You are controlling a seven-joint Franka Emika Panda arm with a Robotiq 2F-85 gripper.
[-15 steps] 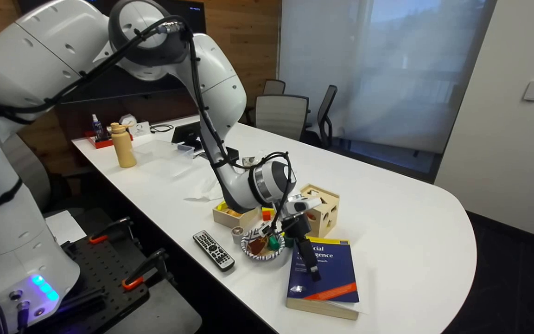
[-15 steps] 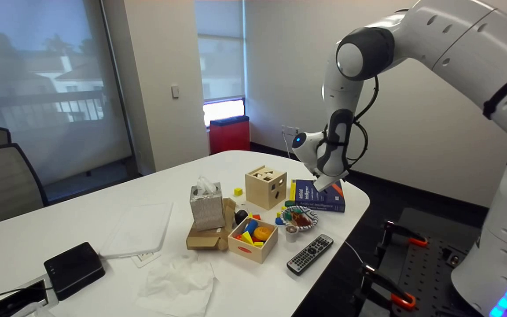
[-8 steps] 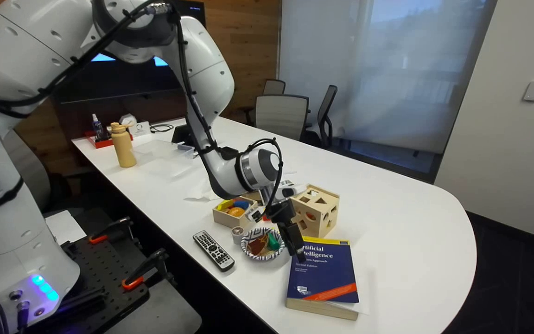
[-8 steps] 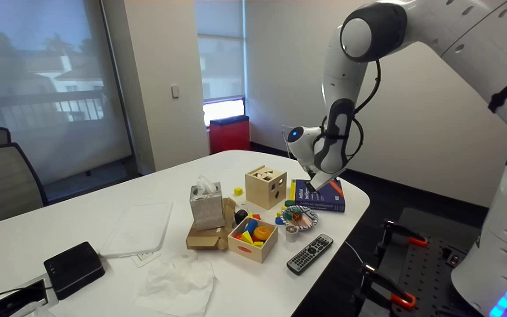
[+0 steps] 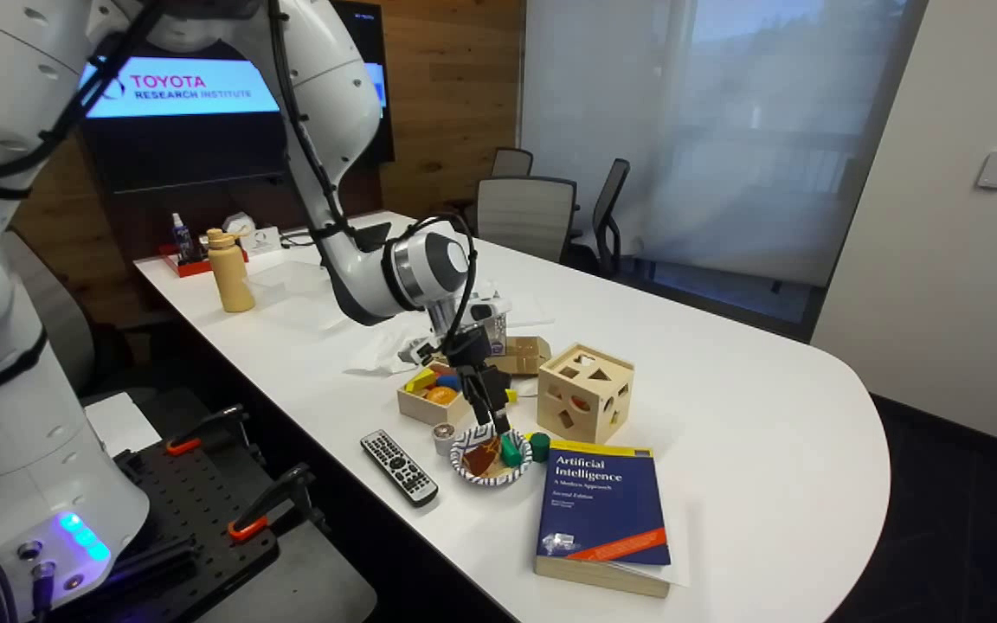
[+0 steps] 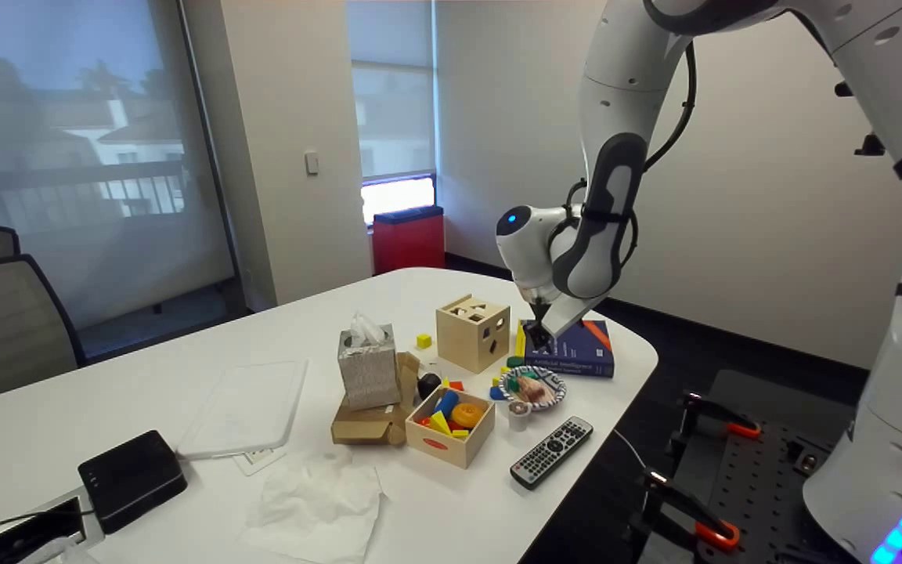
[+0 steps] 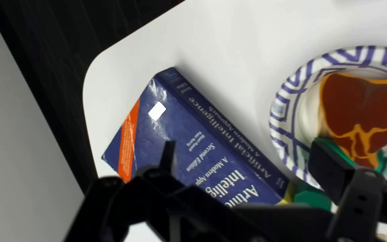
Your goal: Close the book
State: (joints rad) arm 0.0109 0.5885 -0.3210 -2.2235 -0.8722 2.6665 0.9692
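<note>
The thick book lies flat on the table, shut, its navy front cover up, with a red-orange band across one corner. A white sheet sticks out from under the cover along one side in an exterior view. The book also shows in another exterior view, partly behind my arm, and in the wrist view, spine toward the patterned bowl. My gripper is in the air above the bowl, beside the book and apart from it. In the wrist view my gripper has its fingers wide apart with nothing between them.
The patterned bowl with toy pieces stands beside the book. The wooden cube with holes, a tray of blocks, a small cup and the remote control are close by. The table's rounded edge runs past the book.
My gripper has moved away from over the book, back toward the bowl and tray, and the arm has drawn back with it. The book has stayed shut and in place.
</note>
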